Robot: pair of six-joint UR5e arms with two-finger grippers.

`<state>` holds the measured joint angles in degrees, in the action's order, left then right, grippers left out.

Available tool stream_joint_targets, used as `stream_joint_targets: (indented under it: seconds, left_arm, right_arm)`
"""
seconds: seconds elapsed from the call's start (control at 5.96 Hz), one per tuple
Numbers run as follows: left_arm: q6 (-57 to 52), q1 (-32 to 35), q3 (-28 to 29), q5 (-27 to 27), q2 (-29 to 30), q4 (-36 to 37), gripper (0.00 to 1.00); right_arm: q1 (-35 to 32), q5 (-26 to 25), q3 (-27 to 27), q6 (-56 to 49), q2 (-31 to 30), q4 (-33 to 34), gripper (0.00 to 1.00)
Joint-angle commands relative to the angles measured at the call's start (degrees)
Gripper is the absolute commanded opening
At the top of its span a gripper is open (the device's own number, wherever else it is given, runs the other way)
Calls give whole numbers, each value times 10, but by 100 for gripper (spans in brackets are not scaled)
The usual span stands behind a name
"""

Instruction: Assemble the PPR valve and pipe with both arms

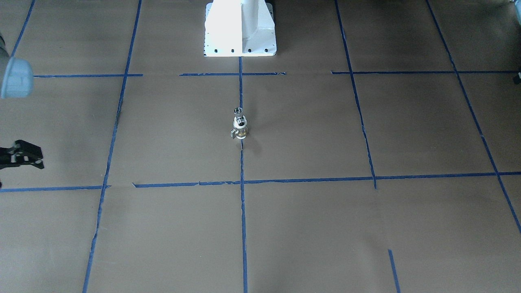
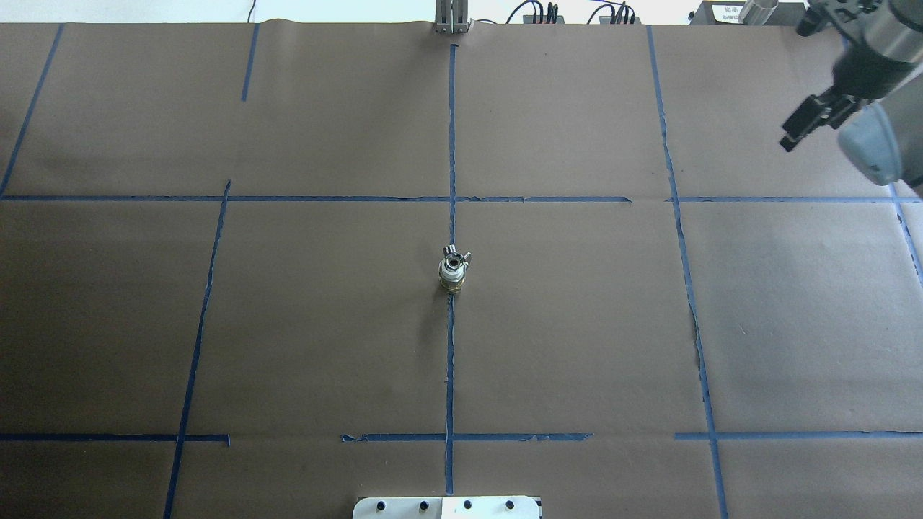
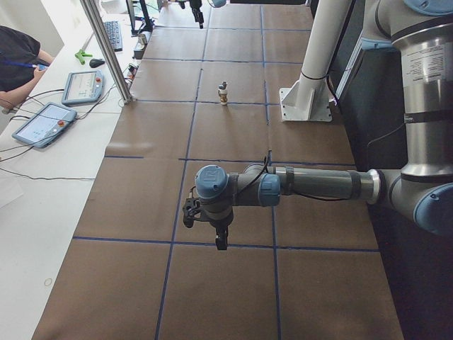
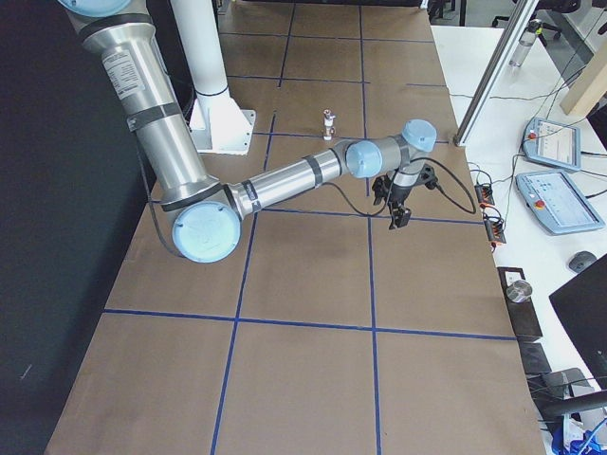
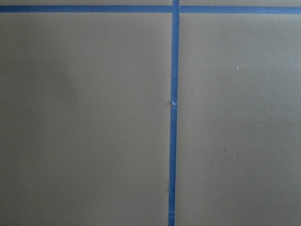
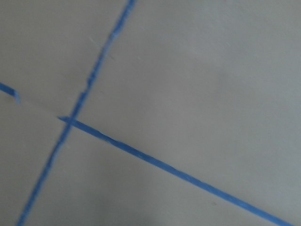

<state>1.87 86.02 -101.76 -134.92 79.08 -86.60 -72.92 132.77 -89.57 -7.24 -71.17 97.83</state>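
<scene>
The PPR valve (image 1: 239,126), with a white body and a brass band, stands upright on the middle tape line. The chrome pipe (image 1: 237,110) sits on its top end. The pair also shows in the overhead view (image 2: 452,271) and in both side views (image 3: 224,93) (image 4: 328,123). No gripper touches it. My right gripper (image 1: 41,159) hangs open and empty far off on my right side (image 2: 787,140) (image 4: 395,220). My left gripper (image 3: 221,242) hovers over bare paper far on my left. It shows only in the exterior left view, open and empty.
The white pedestal (image 1: 240,28) stands behind the valve at the table's robot side. Blue tape lines (image 2: 451,360) grid the brown paper. A metal post (image 3: 106,49), control tablets (image 3: 42,124) and an operator (image 3: 18,53) are along the far side.
</scene>
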Motion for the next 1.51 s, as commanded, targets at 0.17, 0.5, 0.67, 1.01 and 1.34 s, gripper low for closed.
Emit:
stream_joint_targets:
  seconds: [0.17, 0.5, 0.67, 1.01, 1.34]
  left_arm:
    - [0, 0, -5, 1, -12, -1, 100]
    - [-1, -1, -7, 1, -19, -1, 100]
    - [0, -1, -1, 1, -12, -1, 100]
    - [0, -1, -6, 0, -12, -3, 100]
    - [0, -1, -9, 0, -12, -4, 100]
  right_arm:
    - [-167, 34, -1, -190, -163, -1, 100]
    - [-211, 27, -40, -148, -215, 0, 100]
    - [-209, 27, -45, -133, -216, -1, 100]
    - [-179, 28, -47, -131, -216, -1, 100]
    - [-167, 31, -47, -126, -217, -2, 100]
